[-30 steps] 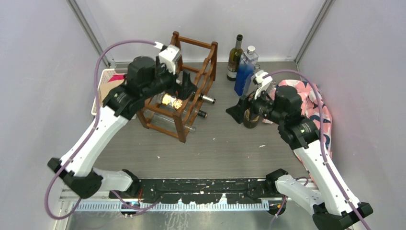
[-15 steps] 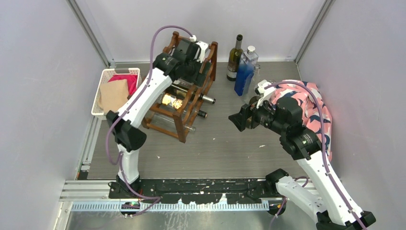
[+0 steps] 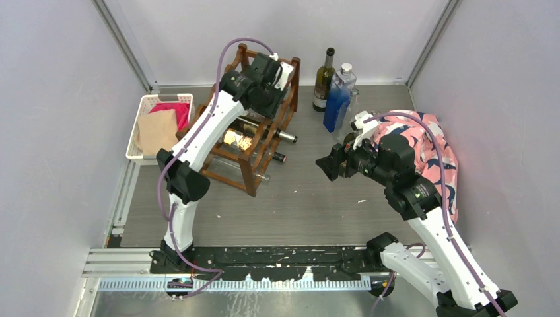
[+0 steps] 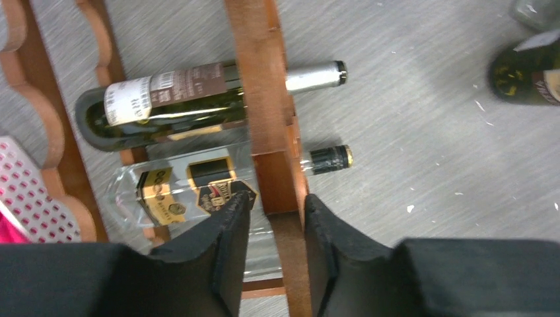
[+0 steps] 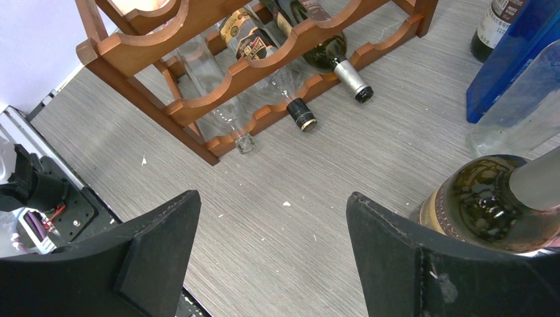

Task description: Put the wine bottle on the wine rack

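Observation:
The wine rack (image 3: 254,142) is reddish-brown wood and stands at the back left. Its lower rails hold a dark green bottle (image 4: 198,105) and a clear gold-labelled one (image 4: 185,191). My left gripper (image 3: 274,74) sits on the rack's top. In the left wrist view the left gripper (image 4: 276,198) has its jaws drawn in on a wooden rail (image 4: 264,132). The wine bottle (image 5: 489,198) is dark green with a gold band and a silver neck. It stands upright just outside the right finger of my right gripper (image 5: 274,218). That gripper (image 3: 328,165) is open wide over bare tabletop.
A dark upright bottle (image 3: 323,79) and a blue bottle (image 3: 338,99) stand at the back wall. A white basket (image 3: 142,125) with cloths is left of the rack. A pink patterned cloth (image 3: 436,142) lies under the right arm.
The left arm came down from above the rack to its top, and its jaws narrowed onto the rail. The right arm shifted only slightly and stays open.

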Tool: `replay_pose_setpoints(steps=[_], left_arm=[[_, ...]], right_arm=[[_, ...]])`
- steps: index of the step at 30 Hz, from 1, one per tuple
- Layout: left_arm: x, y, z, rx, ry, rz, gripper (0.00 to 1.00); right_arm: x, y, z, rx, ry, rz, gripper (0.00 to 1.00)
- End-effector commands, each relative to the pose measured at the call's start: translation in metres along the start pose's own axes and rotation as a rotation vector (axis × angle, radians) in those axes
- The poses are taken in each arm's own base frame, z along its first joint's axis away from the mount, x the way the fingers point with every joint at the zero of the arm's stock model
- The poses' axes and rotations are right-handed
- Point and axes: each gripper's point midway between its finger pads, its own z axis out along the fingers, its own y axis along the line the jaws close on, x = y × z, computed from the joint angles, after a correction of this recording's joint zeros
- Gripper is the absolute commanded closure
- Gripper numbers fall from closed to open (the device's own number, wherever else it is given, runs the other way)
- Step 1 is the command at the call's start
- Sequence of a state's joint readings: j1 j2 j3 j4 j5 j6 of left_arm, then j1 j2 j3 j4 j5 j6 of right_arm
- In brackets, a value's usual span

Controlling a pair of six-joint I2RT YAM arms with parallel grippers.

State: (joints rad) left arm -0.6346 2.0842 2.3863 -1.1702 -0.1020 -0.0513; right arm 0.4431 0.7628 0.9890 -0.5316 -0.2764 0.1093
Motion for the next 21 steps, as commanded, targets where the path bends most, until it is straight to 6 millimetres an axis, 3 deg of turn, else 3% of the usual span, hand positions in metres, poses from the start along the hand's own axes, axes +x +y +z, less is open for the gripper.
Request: replay_pose_setpoints(steps=[1, 6, 12, 21], left_arm=[[-0.010, -0.010, -0.016, 0.063, -0.038, 0.022, 0.68], [-0.007, -0.016, -0.018, 0.099, -0.034, 0.031, 0.79], [-0.003, -0.026, -0.025, 0.162, -0.031, 0.045, 1.00], [0.005, -0.030, -0.057, 0.216, -0.073, 0.085, 1.00]], right_arm=[[-0.018, 0.002, -0.004, 0.003, -0.070, -0.009, 0.14], [-0.018, 0.001, -0.006, 0.011, -0.073, -0.011, 0.13], [-0.018, 0.001, -0.007, 0.015, -0.074, -0.015, 0.13], [-0.018, -0.001, -0.009, 0.026, -0.076, -0.018, 0.13]])
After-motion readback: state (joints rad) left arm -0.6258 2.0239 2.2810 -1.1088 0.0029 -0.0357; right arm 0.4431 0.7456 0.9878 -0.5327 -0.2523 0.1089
